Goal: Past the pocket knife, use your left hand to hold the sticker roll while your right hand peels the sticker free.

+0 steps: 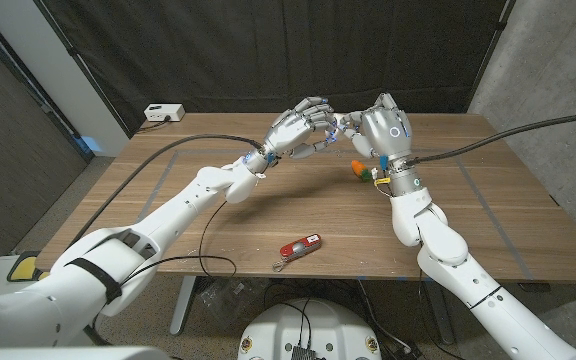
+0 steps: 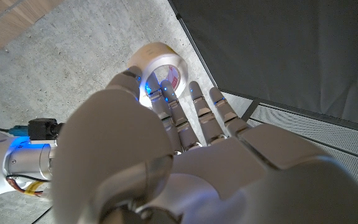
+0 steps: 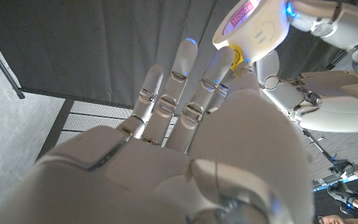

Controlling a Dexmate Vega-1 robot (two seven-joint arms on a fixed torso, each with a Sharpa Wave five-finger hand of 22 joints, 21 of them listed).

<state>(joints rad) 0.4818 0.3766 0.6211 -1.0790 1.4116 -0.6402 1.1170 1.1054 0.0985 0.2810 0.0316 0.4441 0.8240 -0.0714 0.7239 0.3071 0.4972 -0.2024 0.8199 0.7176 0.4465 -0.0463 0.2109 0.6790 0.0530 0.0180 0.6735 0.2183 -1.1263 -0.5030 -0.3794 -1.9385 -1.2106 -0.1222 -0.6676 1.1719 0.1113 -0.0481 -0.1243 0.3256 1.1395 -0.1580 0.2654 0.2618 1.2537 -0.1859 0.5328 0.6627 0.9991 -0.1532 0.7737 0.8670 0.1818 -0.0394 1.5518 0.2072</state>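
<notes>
The sticker roll was a white ring with a hollow core, held up off the table at the tips of the left hand's fingers. Its printed face showed pink lettering and sat just past the right hand's fingertips, which touched its edge.

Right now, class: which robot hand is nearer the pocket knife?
Left. The right hand is raised beyond the pocket knife, slightly to its right; the left hand meets it there, marginally nearer.

A wooden table carries a red pocket knife near its front edge.
</notes>
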